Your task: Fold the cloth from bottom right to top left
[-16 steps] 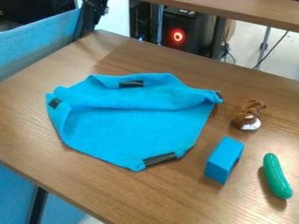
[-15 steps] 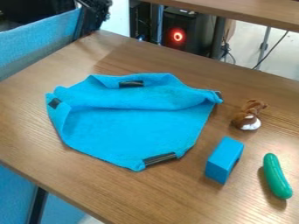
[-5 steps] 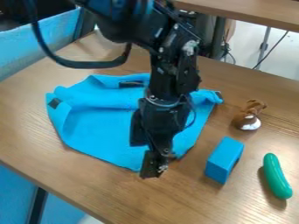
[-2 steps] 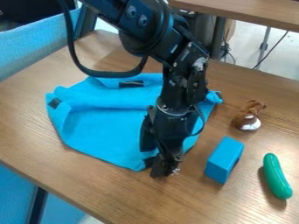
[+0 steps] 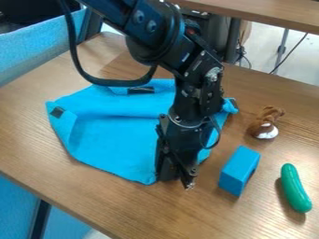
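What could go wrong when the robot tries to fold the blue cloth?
The gripper is right at the cloth's bottom edge, so it might miss the cloth or let it slip. The cloth is rumpled near its top, so the fold could come out lumpy or crooked. And the blue block stands close by on the right, so a sideways swing might bump it.

My gripper (image 5: pixel 176 181) hid part of the cloth (image 5: pixel 112 135) toward the table's (image 5: pixel 37 140) near edge; my arm (image 5: pixel 149 21), cut off at the view's top, hid more.
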`<state>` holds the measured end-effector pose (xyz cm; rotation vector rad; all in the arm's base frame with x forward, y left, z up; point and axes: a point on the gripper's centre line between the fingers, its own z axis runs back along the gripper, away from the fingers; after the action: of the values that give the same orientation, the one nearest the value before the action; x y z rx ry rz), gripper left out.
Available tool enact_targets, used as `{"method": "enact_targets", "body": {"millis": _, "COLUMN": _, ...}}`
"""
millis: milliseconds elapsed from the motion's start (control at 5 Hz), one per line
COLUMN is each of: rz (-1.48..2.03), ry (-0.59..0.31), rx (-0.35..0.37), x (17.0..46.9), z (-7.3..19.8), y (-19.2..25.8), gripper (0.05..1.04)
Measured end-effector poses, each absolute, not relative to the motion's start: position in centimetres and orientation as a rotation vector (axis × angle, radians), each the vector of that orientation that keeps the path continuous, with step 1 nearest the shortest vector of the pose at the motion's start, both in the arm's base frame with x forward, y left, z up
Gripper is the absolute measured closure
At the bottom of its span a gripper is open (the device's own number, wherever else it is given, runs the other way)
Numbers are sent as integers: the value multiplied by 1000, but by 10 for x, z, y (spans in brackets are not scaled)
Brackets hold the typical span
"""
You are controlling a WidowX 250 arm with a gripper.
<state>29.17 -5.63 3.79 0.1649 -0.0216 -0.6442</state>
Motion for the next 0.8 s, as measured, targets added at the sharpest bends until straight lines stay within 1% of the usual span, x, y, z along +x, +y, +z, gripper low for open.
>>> {"method": "enact_targets", "body": {"millis": 200, "rz": -649, "ry": -10, "rx": 139, "x": 284, "z": 40, "y": -58, "gripper": 987}}
{"method": "enact_targets", "body": {"millis": 400, "rz": -659, "ry": -18, "rx": 120, "x": 274, "z": 52, "y": -57, "gripper": 1024}}
{"method": "enact_targets", "body": {"millis": 800, "rz": -706, "ry": -60, "rx": 82, "x": 260, "z": 81, "y": -56, "gripper": 1028}}
